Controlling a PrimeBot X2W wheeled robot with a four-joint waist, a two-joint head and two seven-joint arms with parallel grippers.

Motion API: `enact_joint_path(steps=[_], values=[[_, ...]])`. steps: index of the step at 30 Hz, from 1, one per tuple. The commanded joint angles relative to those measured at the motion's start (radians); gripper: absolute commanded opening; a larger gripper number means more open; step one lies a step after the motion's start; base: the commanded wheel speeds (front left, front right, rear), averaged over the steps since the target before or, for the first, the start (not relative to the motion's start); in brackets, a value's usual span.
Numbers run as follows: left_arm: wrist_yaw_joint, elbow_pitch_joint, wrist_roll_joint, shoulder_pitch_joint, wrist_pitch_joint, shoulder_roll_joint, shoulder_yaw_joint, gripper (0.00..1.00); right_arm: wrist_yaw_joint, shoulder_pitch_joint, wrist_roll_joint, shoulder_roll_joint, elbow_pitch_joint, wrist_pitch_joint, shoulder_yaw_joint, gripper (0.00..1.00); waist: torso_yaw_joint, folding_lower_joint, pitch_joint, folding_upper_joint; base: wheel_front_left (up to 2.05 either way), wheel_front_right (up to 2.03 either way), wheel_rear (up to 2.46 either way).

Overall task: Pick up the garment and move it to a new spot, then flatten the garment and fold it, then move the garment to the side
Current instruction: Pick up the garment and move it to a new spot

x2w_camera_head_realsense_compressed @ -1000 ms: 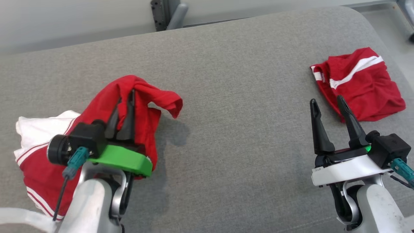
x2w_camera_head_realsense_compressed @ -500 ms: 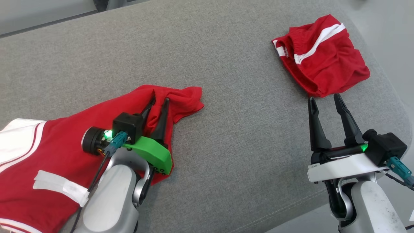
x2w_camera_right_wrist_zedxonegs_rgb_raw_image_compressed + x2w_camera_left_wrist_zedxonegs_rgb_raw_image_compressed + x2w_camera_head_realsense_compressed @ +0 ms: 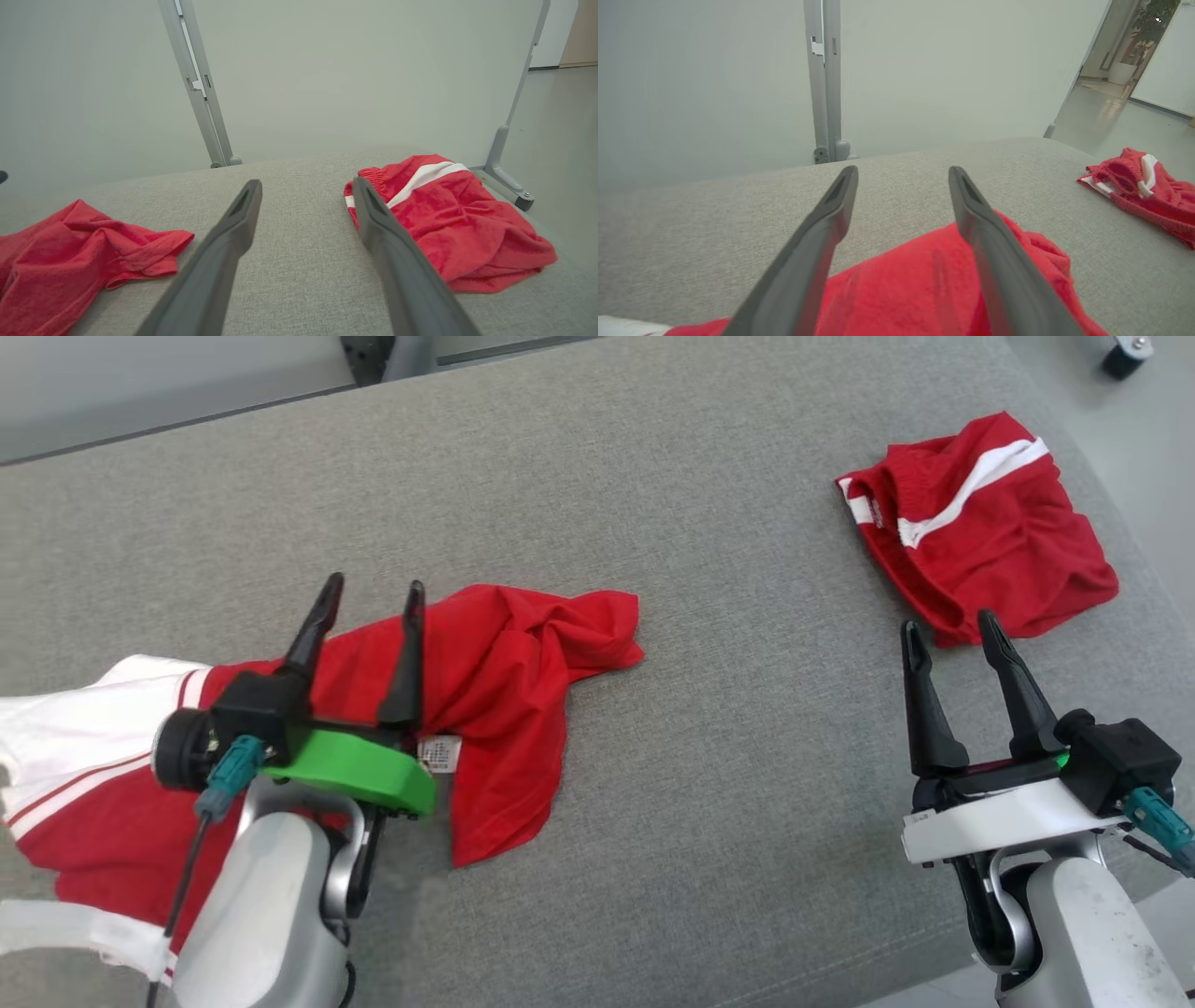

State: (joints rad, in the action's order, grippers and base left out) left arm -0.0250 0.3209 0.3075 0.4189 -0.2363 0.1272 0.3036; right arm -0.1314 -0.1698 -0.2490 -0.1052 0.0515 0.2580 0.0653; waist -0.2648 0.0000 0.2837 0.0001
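Over the far part of the red-and-white jersey (image 3: 504,653), the left gripper (image 3: 373,586) hovers with jaws spread and nothing between them. Cloth lies beneath its fingers, but contact cannot be told. Well to the jersey's right stands the right gripper (image 3: 948,625), jaws likewise spread and empty. The jersey lies crumpled on the grey padded surface (image 3: 653,504). It has a white panel at its left end, a bunched red fold at its right end and a small sewn label (image 3: 439,753) exposed on its near side. Beyond the jersey and far to its right, well apart from it, sits a pair of red shorts (image 3: 1008,541) with a white stripe.

Judged step: flattening. Each gripper should pinch a single layer at opposite ends of the jersey, the right one taking the bunched fold. Both should then draw outward, low along the surface, with even tension so that no crease is trapped. The sweep should stop short of the shorts.
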Motion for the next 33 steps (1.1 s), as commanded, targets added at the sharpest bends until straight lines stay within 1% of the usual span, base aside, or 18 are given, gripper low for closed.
enact_joint_path(steps=[1, 8, 9, 14, 18, 25, 33], values=[[0.014, -0.012, 0.009, -0.024, -0.01, 0.02, -0.027, 1.0, 0.001, 0.007, 0.005, -0.008, 0.005, -0.001, -0.004, 1.0, 0.064, 0.0, -0.053, -0.0001, 0.0, 0.0, 0.0], [0.072, -0.084, 0.047, -0.115, -0.023, 0.086, -0.157, 1.0, 0.001, 0.021, 0.022, -0.021, 0.013, -0.021, -0.015, 1.0, 0.127, 0.0, -0.092, -0.0001, 0.0, 0.0, 0.0], [0.083, -0.114, 0.053, -0.15, -0.025, 0.101, -0.192, 1.0, 0.001, 0.022, 0.026, -0.026, 0.015, -0.026, -0.019, 1.0, 0.14, 0.0, -0.101, -0.0001, 0.0, 0.0, 0.0], [0.099, -0.178, 0.058, -0.223, -0.027, 0.122, -0.23, 1.0, 0.001, 0.034, 0.027, -0.029, 0.02, -0.033, -0.027, 1.0, 0.165, 0.0, -0.121, -0.0001, 0.0, 0.0, 0.0], [0.107, -0.241, 0.052, -0.295, -0.022, 0.128, -0.227, 1.0, 0.001, 0.049, 0.029, -0.034, 0.021, -0.043, -0.024, 1.0, 0.178, 0.0, -0.146, -0.0001, 0.0, 0.0, 0.0], [0.124, -0.333, 0.048, -0.399, 0.015, 0.118, -0.201, 1.0, 0.001, 0.102, 0.024, -0.049, 0.003, -0.06, -0.033, 1.0, 0.195, 0.0, -0.197, -0.0001, 0.0, 0.0, 0.0], [0.138, -0.378, 0.052, -0.465, 0.046, 0.123, -0.188, 1.0, 0.001, 0.16, 0.032, -0.039, -0.042, -0.087, -0.053, 1.0, 0.205, 0.0, -0.236, -0.0001, 0.0, 0.0, 0.0]])
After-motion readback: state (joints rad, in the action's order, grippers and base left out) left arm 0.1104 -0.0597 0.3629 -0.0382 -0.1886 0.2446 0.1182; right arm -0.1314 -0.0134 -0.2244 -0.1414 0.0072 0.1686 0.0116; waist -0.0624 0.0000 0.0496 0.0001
